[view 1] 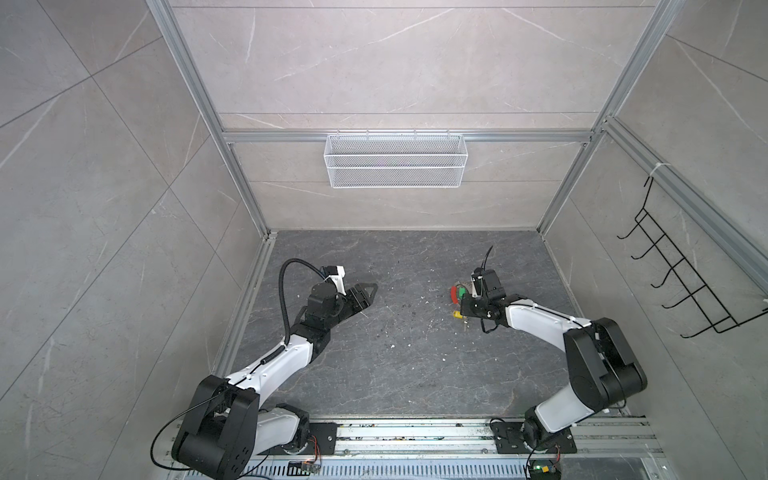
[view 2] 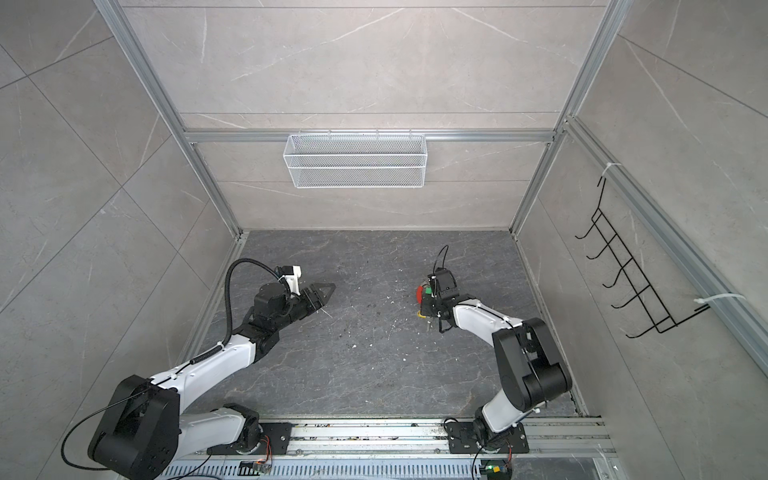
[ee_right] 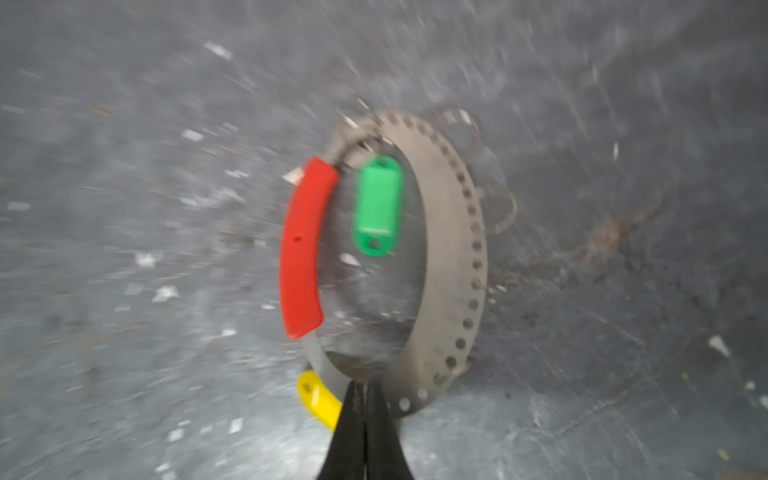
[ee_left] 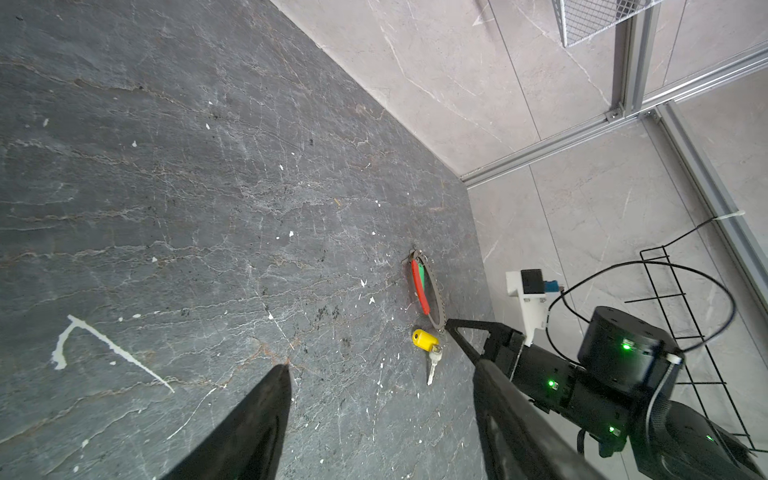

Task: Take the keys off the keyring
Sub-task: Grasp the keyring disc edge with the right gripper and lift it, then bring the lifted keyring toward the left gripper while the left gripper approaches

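**Work surface.** The dark grey, stone-pattern tabletop (view 1: 395,365) is scattered with white flecks. It is enclosed by pale grey tiled walls (view 1: 104,208) on an aluminium frame (view 1: 232,166). A white mesh basket (view 1: 395,160) hangs on the back wall and a black wire hook rack (view 1: 681,270) on the right wall.

**Task items.** The keyring (ee_right: 453,232) lies right of centre on the tabletop. The right gripper (ee_right: 365,390) has its jaws pressed together on the band's near edge. The red segment (ee_right: 301,249) forms one side of the loop, and the green key (ee_right: 378,205) lies inside the loop near its far part. The yellow key (ee_left: 424,340) lies flat on the tabletop just beside the ring's near edge, with its blade pointing away. The left gripper (ee_left: 380,368) is left of centre, jaws wide apart over bare stone.

**Limits of visibility.**
- The right wrist view is motion-blurred, so the link joining the green key to the band cannot be resolved.
- In both top views the right wrist assembly covers most of the ring (only slivers of colour show).
- One finger partly hides the yellow head in the right wrist view.
- Whether the yellow key touches the band cannot be told.

**Clearance.** Open tabletop lies between the two grippers. The ring is well apart from the back wall and nearer the right wall than the left. The arm bases sit on a rail (view 1: 415,436) along the front edge.
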Tool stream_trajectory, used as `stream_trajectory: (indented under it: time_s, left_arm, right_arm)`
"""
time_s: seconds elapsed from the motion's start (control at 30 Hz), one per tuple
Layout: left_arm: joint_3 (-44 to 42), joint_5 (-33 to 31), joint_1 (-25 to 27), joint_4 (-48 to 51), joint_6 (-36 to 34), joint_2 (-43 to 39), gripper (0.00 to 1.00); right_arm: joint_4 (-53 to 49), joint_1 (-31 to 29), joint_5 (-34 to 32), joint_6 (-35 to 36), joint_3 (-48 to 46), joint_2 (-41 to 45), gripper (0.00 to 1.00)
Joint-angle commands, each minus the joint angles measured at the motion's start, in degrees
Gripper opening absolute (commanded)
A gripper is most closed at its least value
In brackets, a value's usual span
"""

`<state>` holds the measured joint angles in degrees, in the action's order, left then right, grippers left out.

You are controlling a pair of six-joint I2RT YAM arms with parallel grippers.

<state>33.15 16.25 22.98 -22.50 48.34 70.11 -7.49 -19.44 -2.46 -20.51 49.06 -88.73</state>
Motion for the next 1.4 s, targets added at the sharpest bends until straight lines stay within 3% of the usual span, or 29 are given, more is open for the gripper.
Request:
stream_trajectory:
  time_s: [0.0, 0.1, 0.17, 0.23, 0.3, 0.5, 0.7, 0.97, 1.37]
  left_arm:
    - [1.2, -1.8, 2.8, -2.7, -2.3, -3.1, 0.74]
    - [2.3, -1.2, 4.0, -0.7, -3.9, -5.0, 0.75]
    - [5.5, -0.1, 4.0, 6.0, -5.1, -5.8, 0.74]
    - [8.0, 0.4, 4.0, 10.6, -6.3, -5.9, 0.68]
    - [7.8, 3.3, 4.0, 8.4, -7.2, -6.3, 0.58]
    - [6.0, 13.4, 4.0, -2.5, -7.5, -6.4, 0.49]
    - [4.9, 20.1, 4.0, -8.2, -10.5, -5.2, 0.34]
    - [3.0, 32.2, 4.5, -23.2, -7.5, -1.3, 0.32]
    - [4.3, 36.3, 7.7, -23.1, -8.8, 0.2, 0.31]
  right_arm:
    - [5.2, -1.4, 4.6, 4.9, -1.6, 5.3, 0.00]
    - [7.9, -2.3, 10.4, 7.3, -2.8, 8.5, 0.00]
    - [9.3, -2.9, 14.9, 8.6, -3.1, 10.3, 0.00]
    - [10.4, -3.1, 20.6, 9.2, -3.0, 11.5, 0.00]
    - [11.8, -3.5, 26.3, 9.7, -3.1, 12.4, 0.00]
    - [17.8, -4.9, 41.2, 8.0, -4.1, 14.1, 0.00]
    - [24.9, -5.9, 50.2, 1.8, -4.7, 15.8, 0.00]
    - [35.2, -6.9, 55.4, -7.2, -5.6, 16.5, 0.00]
    - [37.5, -9.5, 56.5, -9.7, -4.6, 18.9, 0.00]
